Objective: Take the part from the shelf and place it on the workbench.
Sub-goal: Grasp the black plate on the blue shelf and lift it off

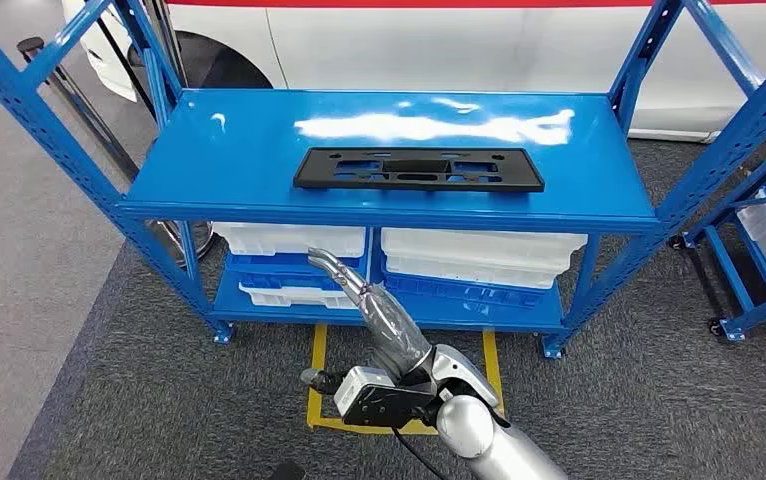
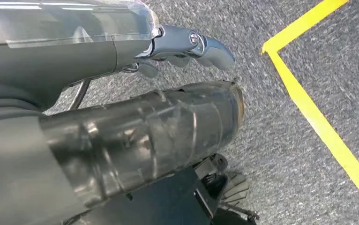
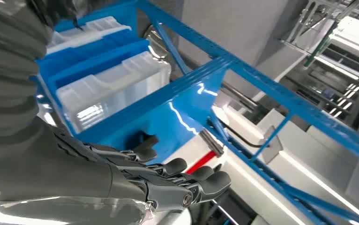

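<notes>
The part [image 1: 418, 169], one flat black piece, lay on the top board of the blue shelf [image 1: 209, 160]. It sat near the middle, a bit closer to the front edge, with bare blue board all around it. Nothing touched it. Under the board were white bins [image 1: 479, 252] and blue bins [image 1: 289, 278], too packed to count. The right hand [image 1: 364, 300] was up in front of the lower boards, below the part. Its fingers [image 3: 205, 183] were straight, close together and held nothing. The left hand [image 2: 187, 44] hung over grey carpet [image 2: 285, 140] beside one yellow line [image 2: 318, 117]. Its fingers were nearly straight and held nothing.
</notes>
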`<control>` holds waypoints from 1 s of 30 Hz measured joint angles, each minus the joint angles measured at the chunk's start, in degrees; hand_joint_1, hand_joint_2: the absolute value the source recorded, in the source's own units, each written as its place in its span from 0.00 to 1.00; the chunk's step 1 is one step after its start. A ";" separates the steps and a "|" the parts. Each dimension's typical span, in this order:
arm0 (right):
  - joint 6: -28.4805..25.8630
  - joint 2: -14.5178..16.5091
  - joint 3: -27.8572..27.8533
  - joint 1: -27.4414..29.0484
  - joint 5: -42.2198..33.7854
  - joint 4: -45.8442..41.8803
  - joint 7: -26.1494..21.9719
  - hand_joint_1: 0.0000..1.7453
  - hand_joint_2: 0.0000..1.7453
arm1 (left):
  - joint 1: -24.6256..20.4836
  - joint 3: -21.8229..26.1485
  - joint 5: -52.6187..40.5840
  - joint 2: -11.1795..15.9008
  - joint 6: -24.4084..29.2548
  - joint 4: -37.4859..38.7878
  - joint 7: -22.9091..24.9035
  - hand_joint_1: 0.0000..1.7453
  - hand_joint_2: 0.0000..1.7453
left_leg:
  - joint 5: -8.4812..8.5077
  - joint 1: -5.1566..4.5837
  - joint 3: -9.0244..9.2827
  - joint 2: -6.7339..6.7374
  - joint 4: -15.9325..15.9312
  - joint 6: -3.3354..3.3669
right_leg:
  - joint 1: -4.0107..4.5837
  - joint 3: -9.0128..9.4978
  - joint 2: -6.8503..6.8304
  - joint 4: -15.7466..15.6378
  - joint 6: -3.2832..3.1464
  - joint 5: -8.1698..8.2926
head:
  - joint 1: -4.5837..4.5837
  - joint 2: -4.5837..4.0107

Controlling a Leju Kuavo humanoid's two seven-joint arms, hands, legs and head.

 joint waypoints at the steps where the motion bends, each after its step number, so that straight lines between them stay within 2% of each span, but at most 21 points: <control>1: -0.04 0.00 0.00 -0.02 -0.06 0.05 0.00 0.00 1.00 | 0.02 0.00 0.02 0.00 -0.03 0.00 -0.07 0.00 0.00 | -0.70 0.01 -0.54 0.02 1.18 -0.06 | 0.00 0.06 -0.07 -0.02 -0.16 -0.03 | -0.03 0.00; 2: -0.08 0.01 0.00 -0.03 -0.09 0.11 0.00 0.00 1.00 | 0.04 0.01 0.04 0.01 -0.05 0.00 -0.12 0.00 0.00 | -1.58 0.01 -1.38 0.03 2.90 -0.12 | 0.02 0.09 -0.11 -0.03 -0.28 -0.06 | -0.03 0.00; 4: -0.17 0.01 0.00 -0.04 -0.19 0.39 0.01 0.00 1.00 | 0.16 0.03 0.14 0.01 -0.11 0.00 -0.25 0.00 0.00 | -4.76 0.02 -5.05 0.05 10.12 -0.32 | 0.17 0.19 -0.27 -0.06 -0.65 -0.18 | -0.05 0.00; 5: -0.21 0.01 0.00 0.00 -0.20 0.57 0.02 0.00 1.00 | 0.27 0.05 0.18 0.02 -0.13 0.01 -0.26 0.00 0.00 | -5.78 0.02 -6.97 0.05 13.60 -0.35 | 0.28 0.21 -0.29 -0.06 -0.73 -0.22 | -0.05 0.00; 6: -0.32 0.01 0.00 0.04 -0.21 0.75 0.03 0.00 1.00 | 0.41 0.08 0.21 0.03 -0.15 0.01 -0.26 0.00 0.00 | -5.79 0.02 -8.22 0.05 15.53 -0.31 | 0.37 0.27 -0.27 -0.06 -0.78 -0.26 | -0.05 0.00; 7: -0.61 0.01 0.00 0.08 -0.13 0.88 0.04 0.00 1.00 | 0.52 0.09 0.22 0.06 -0.17 0.02 -0.26 0.00 0.00 | -4.66 0.01 -8.44 0.05 15.29 -0.20 | 0.44 0.37 -0.22 -0.05 -0.82 -0.29 | -0.05 0.00; 8: -1.07 0.00 0.00 0.09 0.08 0.97 0.06 0.00 1.00 | 0.60 0.10 0.22 0.10 -0.21 0.02 -0.26 0.00 0.00 | -2.62 0.01 -7.62 0.05 12.89 -0.01 | 0.47 0.54 -0.16 -0.05 -0.83 -0.33 | -0.05 0.00; 10: -2.09 -0.03 -0.01 0.07 0.67 0.98 0.12 0.00 1.00 | 0.63 0.12 0.23 0.19 -0.30 0.02 -0.27 0.00 0.00 | 1.36 -0.11 -4.44 0.04 5.16 0.43 | 0.57 0.82 -0.05 -0.04 -0.68 -0.46 | -0.04 0.00; 11: -2.44 -0.05 -0.02 0.05 0.91 0.98 0.15 0.00 1.00 | 0.60 0.13 0.23 0.21 -0.35 0.02 -0.27 0.00 0.00 | 2.31 -0.22 -3.21 0.01 2.34 0.63 | 0.64 0.83 -0.03 -0.02 -0.47 -0.49 | -0.04 0.00; 12: -2.64 -0.10 -0.02 0.05 1.05 0.98 0.19 0.00 1.00 | 0.60 0.14 0.23 0.23 -0.38 0.02 -0.28 0.00 0.00 | 2.56 -0.36 -2.58 -0.03 0.79 0.79 | 0.69 0.78 -0.01 -0.04 -0.20 -0.46 | -0.03 0.00; 15: -2.91 -0.29 -0.04 0.04 1.18 0.98 0.28 0.00 1.00 | 0.76 0.18 0.28 0.37 -0.49 0.02 -0.29 0.00 0.00 | 2.73 -0.43 -2.36 -0.07 0.02 1.51 | 0.65 0.78 -0.03 -0.19 0.80 -0.35 | 0.01 0.00; 16: -3.11 -0.33 -0.08 0.01 1.26 0.97 0.33 0.00 1.00 | 0.80 0.20 0.31 0.41 -0.57 0.02 -0.32 0.00 0.00 | 2.95 -0.35 -2.26 -0.02 -0.26 1.89 | 0.61 0.54 -0.05 0.41 1.07 -0.88 | 0.03 0.00; 18: -3.98 -0.43 -0.24 0.00 1.95 0.96 0.56 0.00 1.00 | 0.75 0.21 0.41 0.44 -0.84 0.02 -0.41 0.00 0.00 | 3.28 -0.25 -2.12 0.11 -0.69 2.57 | 0.59 -1.39 -0.09 4.66 1.38 -3.58 | 0.06 0.00; 20: -5.29 -0.72 -0.47 0.07 3.43 0.96 0.95 0.00 1.00 | 0.76 0.23 0.60 0.49 -1.09 0.02 -0.48 0.00 0.00 | 3.33 -0.41 -2.20 0.16 -0.73 2.87 | 0.65 -4.60 -0.10 11.47 1.51 -6.71 | 0.07 0.00; 21: -5.86 -0.92 -0.60 0.13 4.25 0.96 1.19 0.00 1.00 | 0.80 0.25 0.68 0.54 -1.19 0.02 -0.48 0.00 0.00 | 3.33 -0.50 -2.21 0.16 -0.72 2.92 | 0.65 -5.64 -0.10 13.69 1.53 -7.21 | 0.08 0.00; 22: -6.33 -1.11 -0.72 0.16 4.99 0.97 1.42 0.00 1.00 | 0.84 0.27 0.74 0.57 -1.27 0.02 -0.49 0.00 0.00 | 3.33 -0.58 -2.20 0.14 -0.70 2.93 | 0.65 -5.76 -0.11 14.00 1.49 -6.66 | 0.07 0.00; 23: -6.77 -1.25 -0.85 0.18 5.70 0.97 1.62 0.00 1.00 | 0.86 0.29 0.75 0.60 -1.42 0.02 -0.50 0.00 0.00 | 3.32 -0.64 -2.16 0.11 -0.68 2.93 | 0.67 -4.83 -0.11 12.19 1.37 -5.18 | 0.08 0.00; 24: -7.18 -1.34 -0.96 0.17 6.42 0.97 1.74 0.00 1.00 | 0.86 0.30 0.75 0.60 -1.63 0.02 -0.52 0.00 0.00 | 3.28 -0.69 -2.08 0.07 -0.66 2.90 | 0.70 -3.04 -0.11 8.67 1.15 -3.16 | 0.08 0.00; 26: -8.33 -1.49 -1.14 0.15 8.06 0.97 1.86 0.00 1.00 | 0.83 0.31 0.76 0.60 -2.25 0.03 -0.61 0.00 0.00 | 3.13 -0.90 -2.07 0.01 -0.56 2.70 | 0.93 0.41 -0.12 1.75 0.68 -0.75 | 0.06 0.00; 27: -9.13 -1.57 -1.22 0.19 8.96 0.96 1.88 0.00 1.00 | 0.82 0.31 0.77 0.61 -2.55 0.04 -0.68 0.00 0.00 | 3.07 -0.99 -2.11 0.00 -0.56 2.51 | 1.07 1.28 -0.11 -0.20 0.51 -0.42 | 0.05 0.00; 30: -11.72 -1.90 -1.63 0.70 11.15 0.73 1.90 0.00 1.00 | 0.86 0.33 0.83 0.65 -3.12 0.04 -0.91 0.00 0.00 | 2.94 -1.04 -2.07 0.01 -0.71 1.70 | 1.08 1.72 -0.04 -1.43 -0.01 -0.43 | 0.03 0.00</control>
